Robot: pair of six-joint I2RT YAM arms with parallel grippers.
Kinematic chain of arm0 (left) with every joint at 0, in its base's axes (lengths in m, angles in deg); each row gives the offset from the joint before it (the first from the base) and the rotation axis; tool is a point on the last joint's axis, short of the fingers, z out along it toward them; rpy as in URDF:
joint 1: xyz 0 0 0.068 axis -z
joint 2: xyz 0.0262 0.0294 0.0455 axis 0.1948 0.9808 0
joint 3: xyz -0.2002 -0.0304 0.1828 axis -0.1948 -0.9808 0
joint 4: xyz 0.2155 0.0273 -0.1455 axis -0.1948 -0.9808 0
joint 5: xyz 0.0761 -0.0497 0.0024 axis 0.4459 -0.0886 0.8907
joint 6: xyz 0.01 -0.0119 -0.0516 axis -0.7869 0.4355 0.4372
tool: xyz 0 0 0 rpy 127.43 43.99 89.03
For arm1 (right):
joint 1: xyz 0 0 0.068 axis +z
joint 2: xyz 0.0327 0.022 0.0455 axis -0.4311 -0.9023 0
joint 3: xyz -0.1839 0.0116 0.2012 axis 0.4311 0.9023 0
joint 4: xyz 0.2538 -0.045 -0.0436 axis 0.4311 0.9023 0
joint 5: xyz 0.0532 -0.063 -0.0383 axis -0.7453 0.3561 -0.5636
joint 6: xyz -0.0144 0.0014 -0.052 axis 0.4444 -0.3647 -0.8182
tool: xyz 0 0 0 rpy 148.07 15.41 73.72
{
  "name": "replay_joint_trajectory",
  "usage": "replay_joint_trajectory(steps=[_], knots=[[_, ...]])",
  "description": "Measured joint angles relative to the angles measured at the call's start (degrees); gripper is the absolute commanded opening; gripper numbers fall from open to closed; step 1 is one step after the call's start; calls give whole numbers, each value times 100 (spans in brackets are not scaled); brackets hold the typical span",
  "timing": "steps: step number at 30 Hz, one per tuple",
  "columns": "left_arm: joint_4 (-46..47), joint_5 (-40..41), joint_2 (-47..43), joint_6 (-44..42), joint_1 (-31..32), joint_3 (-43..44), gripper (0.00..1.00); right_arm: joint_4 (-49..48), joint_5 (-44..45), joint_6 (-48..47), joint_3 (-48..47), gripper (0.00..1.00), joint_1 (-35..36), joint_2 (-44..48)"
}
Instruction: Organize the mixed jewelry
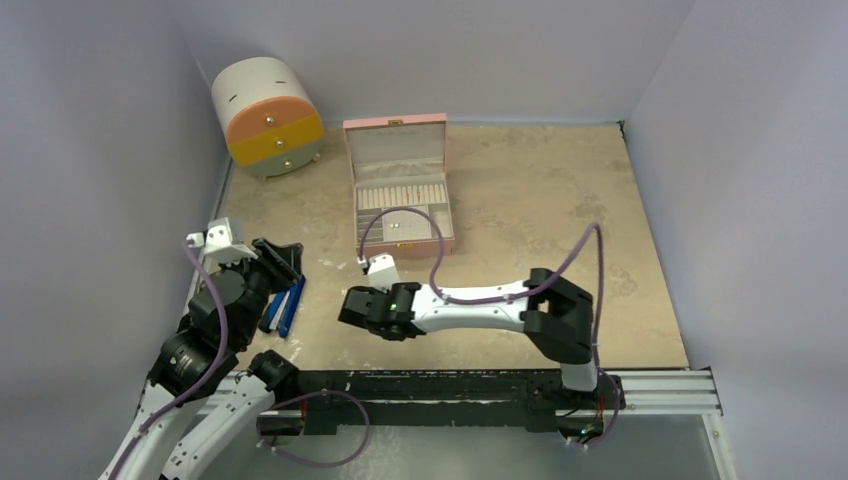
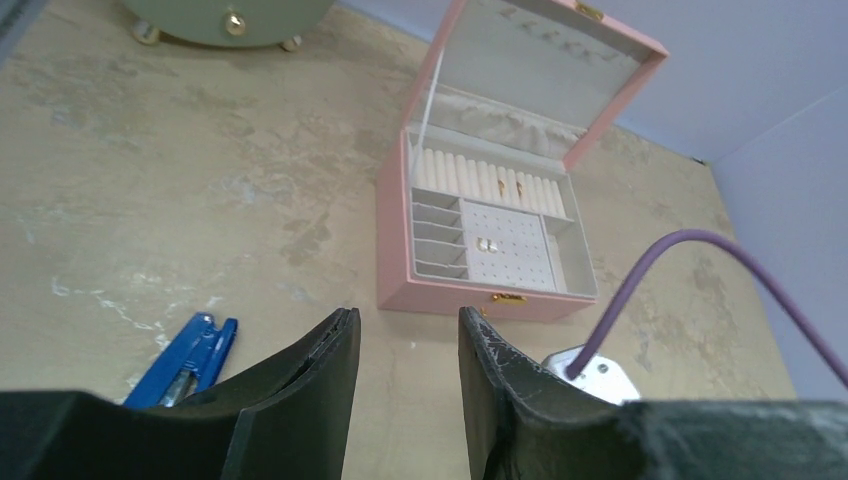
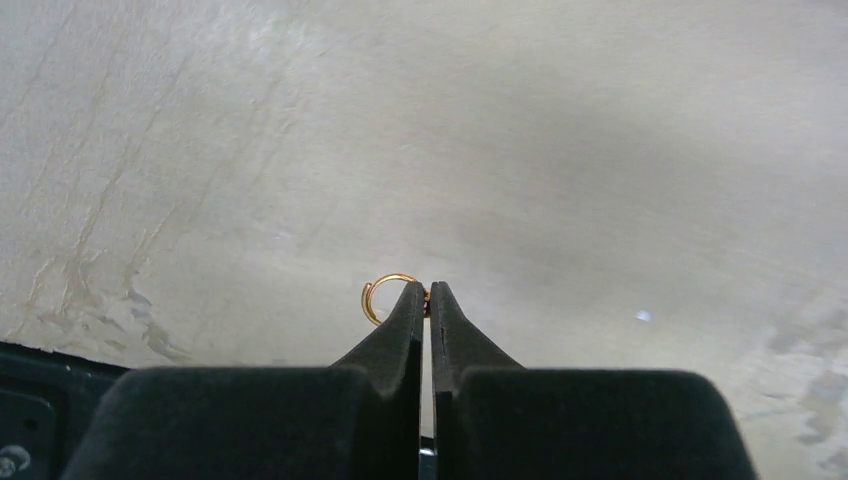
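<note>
At the right gripper [image 3: 427, 292] tips, near the front edge of the table [image 1: 520, 200]: jaws closed on a gold ring [image 3: 383, 298] by its rim. Hold looks marginal; I judge a jolt could flick it loose. Left gripper [image 2: 408, 335] gapes, empty.

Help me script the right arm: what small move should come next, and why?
Probably a slow, short lift. The right end effector is shut with the gold ring caught only at its tips, close over the table; rising tests that thin hold before heading to the open pink box.
</note>
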Motion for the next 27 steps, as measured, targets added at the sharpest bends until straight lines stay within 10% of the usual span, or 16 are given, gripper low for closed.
replay_joint_trajectory(steps=[27], knots=[[2938, -3554, 2304, 1722, 0, -1003, 53, -671, 487, -1276, 1615, 0, -1263, 3936]])
